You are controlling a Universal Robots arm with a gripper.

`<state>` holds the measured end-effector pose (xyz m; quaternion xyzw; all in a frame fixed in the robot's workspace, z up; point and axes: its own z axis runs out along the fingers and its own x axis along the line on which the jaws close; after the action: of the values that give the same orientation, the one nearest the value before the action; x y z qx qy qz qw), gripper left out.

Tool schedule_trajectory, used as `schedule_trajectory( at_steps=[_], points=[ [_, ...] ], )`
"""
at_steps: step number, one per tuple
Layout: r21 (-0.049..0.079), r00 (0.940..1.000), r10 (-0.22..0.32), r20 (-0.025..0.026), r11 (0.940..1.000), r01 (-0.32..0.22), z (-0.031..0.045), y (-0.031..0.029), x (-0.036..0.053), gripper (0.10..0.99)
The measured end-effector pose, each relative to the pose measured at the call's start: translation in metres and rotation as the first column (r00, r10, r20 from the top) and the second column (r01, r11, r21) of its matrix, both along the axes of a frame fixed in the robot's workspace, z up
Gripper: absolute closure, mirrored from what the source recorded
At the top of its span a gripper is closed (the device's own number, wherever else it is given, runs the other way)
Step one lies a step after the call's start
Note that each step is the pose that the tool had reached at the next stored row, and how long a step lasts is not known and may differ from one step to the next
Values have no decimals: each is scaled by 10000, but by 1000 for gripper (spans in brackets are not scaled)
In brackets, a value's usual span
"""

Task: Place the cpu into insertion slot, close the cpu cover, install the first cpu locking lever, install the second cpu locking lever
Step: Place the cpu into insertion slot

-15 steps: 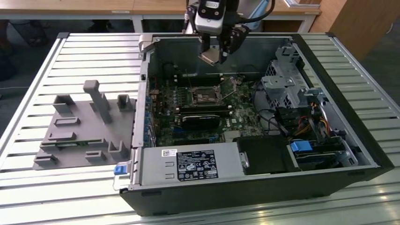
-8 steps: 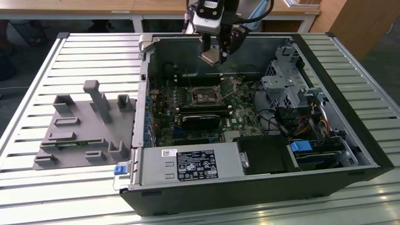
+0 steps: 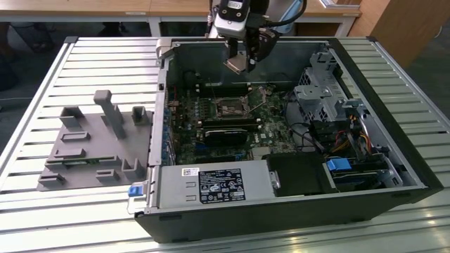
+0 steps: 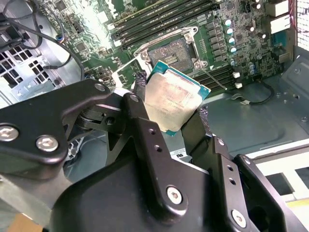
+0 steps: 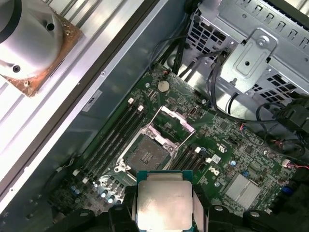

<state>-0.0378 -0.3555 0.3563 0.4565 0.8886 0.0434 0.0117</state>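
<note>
In both wrist views the gripper (image 4: pixel 171 99) is clamped on the cpu (image 4: pixel 175 100). One black finger (image 4: pixel 139 84) presses against each of two opposite edges, and the pale metal top faces the camera. The second wrist view gives the chip tilted, with its green rim showing. The first wrist view gives it square-on. Beyond it lies the insertion slot (image 5: pixel 145 155), bare, its dark pin field exposed. The cpu cover (image 5: pixel 177 118) stands swung up and open beside the slot. The chip hangs over the green board (image 5: pixel 227 145), apart from the slot and not touching it. The exterior view adds the height: the gripper holds the chip near the top edge of the open computer case (image 3: pixel 281 221), well above the slot. Farther off, toward the exterior view's left, a gray plastic fixture (image 3: pixel 91 153) lies on the slatted table (image 3: pixel 42 211).
</note>
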Motion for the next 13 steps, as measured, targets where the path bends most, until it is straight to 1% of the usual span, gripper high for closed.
schedule_trajectory(
  at_steps=[7,13],
  points=[
    [0,9992,-402,0,9992,402,-2,1,0,545],
    [-1,9971,-756,0,9971,756,-4,1,0,545]
  ],
)
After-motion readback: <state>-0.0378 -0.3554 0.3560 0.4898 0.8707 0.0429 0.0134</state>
